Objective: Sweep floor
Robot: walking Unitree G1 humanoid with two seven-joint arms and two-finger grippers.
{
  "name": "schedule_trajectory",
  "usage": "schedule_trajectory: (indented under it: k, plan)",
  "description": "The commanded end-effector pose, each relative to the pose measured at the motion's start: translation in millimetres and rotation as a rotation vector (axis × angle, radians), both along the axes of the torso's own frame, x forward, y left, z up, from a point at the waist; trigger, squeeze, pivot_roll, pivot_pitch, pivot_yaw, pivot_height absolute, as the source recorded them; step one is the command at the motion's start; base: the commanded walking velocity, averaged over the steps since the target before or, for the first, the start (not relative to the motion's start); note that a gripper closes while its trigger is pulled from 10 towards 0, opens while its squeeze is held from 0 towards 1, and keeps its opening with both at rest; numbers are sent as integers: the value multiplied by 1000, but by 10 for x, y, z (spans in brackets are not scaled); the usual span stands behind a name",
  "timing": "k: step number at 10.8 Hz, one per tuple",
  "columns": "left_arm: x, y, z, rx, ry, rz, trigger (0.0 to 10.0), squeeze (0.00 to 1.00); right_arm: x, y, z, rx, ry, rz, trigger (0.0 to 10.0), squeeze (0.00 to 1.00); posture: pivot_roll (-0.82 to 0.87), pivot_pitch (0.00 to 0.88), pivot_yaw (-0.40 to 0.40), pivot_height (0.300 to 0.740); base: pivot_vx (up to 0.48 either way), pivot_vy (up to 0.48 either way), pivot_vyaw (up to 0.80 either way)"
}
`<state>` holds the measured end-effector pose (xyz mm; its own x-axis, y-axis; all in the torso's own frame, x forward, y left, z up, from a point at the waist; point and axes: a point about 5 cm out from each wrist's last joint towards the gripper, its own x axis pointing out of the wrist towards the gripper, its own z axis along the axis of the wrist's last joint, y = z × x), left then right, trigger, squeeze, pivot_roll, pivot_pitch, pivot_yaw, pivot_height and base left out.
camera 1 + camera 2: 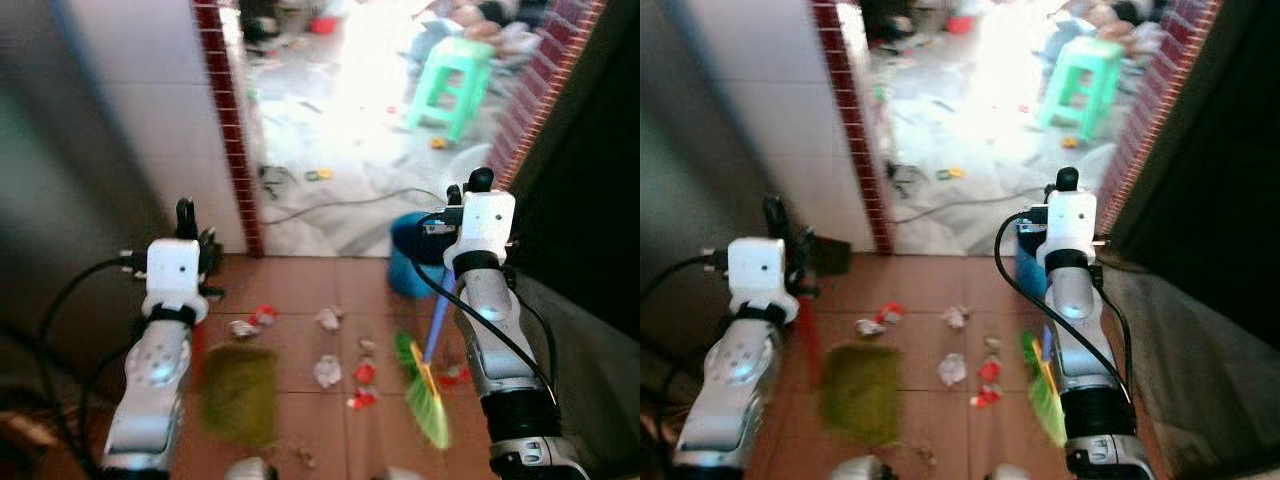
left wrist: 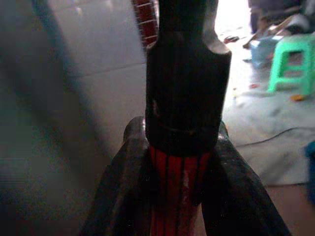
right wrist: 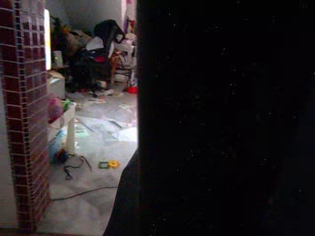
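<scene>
The left gripper [image 2: 179, 162] clamps the dustpan's red handle [image 2: 178, 196]; its green pan [image 1: 240, 392] lies on the tiles. The right gripper [image 1: 468, 186] seems closed on the broom [image 1: 428, 385] (view blurred). Scraps [image 1: 328, 370] could scatter toward the blue bucket [image 1: 412, 255].

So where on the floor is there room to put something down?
Bare tiles lie between the white wall and the green dustpan, and just before the brick doorpost. It is crowded between the dustpan and the green broom, where paper scraps lie.
</scene>
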<state>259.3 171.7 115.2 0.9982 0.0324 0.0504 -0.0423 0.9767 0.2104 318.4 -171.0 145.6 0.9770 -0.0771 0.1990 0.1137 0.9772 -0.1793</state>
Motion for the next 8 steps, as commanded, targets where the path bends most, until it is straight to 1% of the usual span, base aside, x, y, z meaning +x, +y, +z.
schedule_trajectory:
  k: [1,2,3,5,6,7,8]
  plan:
    - [5,0,112,15,-50,-7,10000,0,33,-8,124,-22,-52,-2,10000,0,6,0,38,740,0,0,0]
    - [1,8,29,44,2,-8,10000,0,42,7,124,-21,-53,1,10000,0,11,0,36,740,0,0,0]
    - [-2,-35,-85,41,49,-23,10000,0,40,20,118,-21,-51,6,10000,0,10,0,33,740,0,0,0]
    - [8,-156,-169,37,62,-64,10000,0,20,21,90,-22,-35,12,10000,0,-2,0,20,740,0,0,0]
    - [15,-192,-194,40,58,-72,10000,0,13,25,78,-23,-26,17,10000,0,-2,0,20,740,0,0,0]
    - [69,-240,-259,23,59,-65,10000,0,12,25,76,-28,-19,27,10000,0,-3,0,12,740,0,0,0]
    - [119,-268,-256,21,38,-60,10000,0,21,20,77,-26,-16,26,10000,0,6,0,3,740,0,0,0]
